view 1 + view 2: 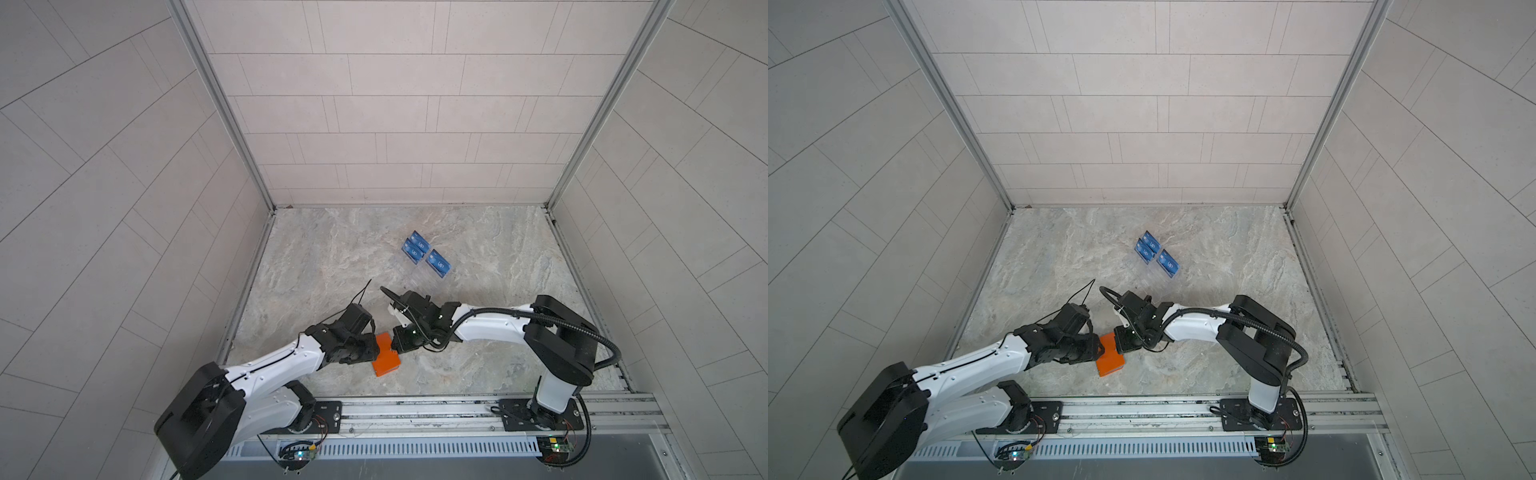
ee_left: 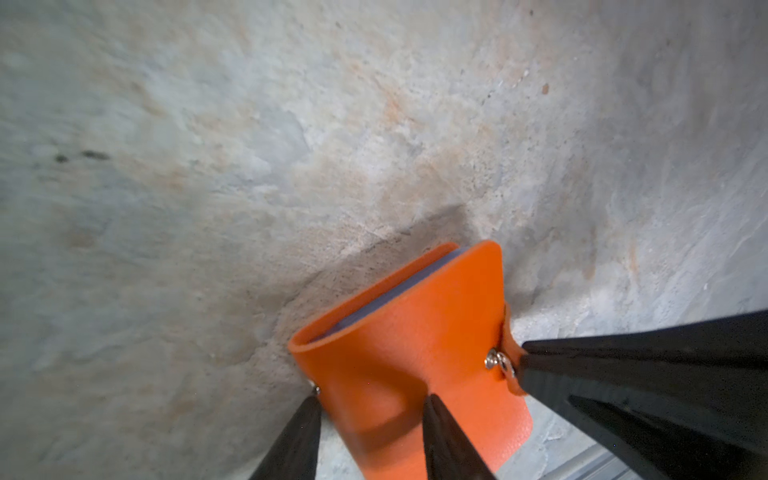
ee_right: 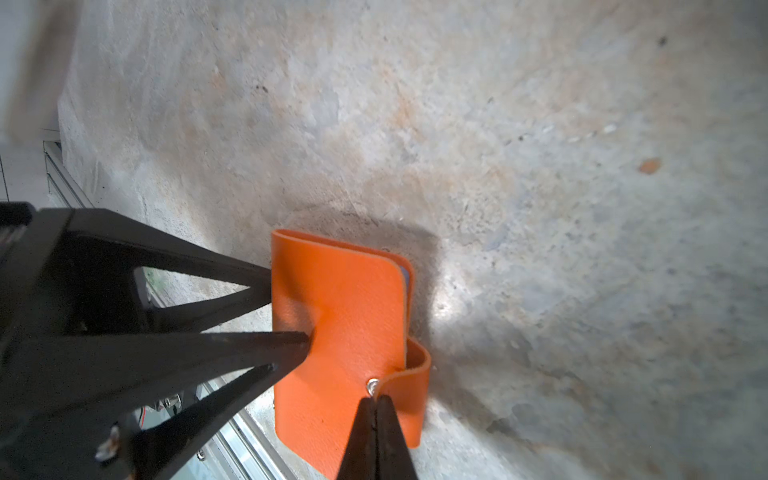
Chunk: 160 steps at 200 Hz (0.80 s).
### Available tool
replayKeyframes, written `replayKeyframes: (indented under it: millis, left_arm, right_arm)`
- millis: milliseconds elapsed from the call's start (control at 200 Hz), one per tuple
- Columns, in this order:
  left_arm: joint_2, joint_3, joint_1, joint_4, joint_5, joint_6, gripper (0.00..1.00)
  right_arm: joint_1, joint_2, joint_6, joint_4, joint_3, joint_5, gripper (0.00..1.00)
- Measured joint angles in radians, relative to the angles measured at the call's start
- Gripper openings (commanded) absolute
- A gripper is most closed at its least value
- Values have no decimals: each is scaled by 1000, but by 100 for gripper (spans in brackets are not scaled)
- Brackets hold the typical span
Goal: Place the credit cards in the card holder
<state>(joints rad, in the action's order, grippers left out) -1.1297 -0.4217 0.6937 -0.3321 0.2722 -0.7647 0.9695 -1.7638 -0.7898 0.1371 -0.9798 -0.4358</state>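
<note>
The holder (image 1: 386,362) lies flat and closed on the table (image 1: 332,257), near the front edge, between the two grippers. No card can go in while it is folded shut, so I judge the step is to open it.

The left gripper (image 2: 372,399) comes from the spine side. Its fingers (image 2: 436,419) are apart: one tip stands at the holder's edge, the other dents the cover. This seems meant to pin the holder so that it does not slide. I cannot tell if the hold is already firm.

The right gripper (image 3: 376,401) is clenched, its tips together at the tab (image 3: 409,370), beside the metal snap. It seems to pinch the end of the tab, which is already off the snap.

The cards (image 1: 417,248) are well apart from the holder, further back, at a clear stand (image 1: 409,279) which shows only faintly.

Count: one holder, one tab, three blue cards in both top views and no red card. Pale sleeves show between the covers; a card inside I cannot make out.
</note>
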Motion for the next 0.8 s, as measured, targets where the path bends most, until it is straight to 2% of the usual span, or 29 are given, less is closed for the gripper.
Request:
replayKeyframes:
  millis: [60, 195, 801]
  left_arm:
    - [-17, -6, -5, 5, 7, 4, 35]
    - [-43, -21, -13, 6, 13, 20, 34]
    - [-96, -68, -15, -32, 19, 85, 33]
  right_arm:
    - [0, 0, 0, 0, 0, 1, 0]
    - [-2, 0, 0, 2, 0, 6, 0]
    - [-1, 7, -30, -19, 15, 25, 0]
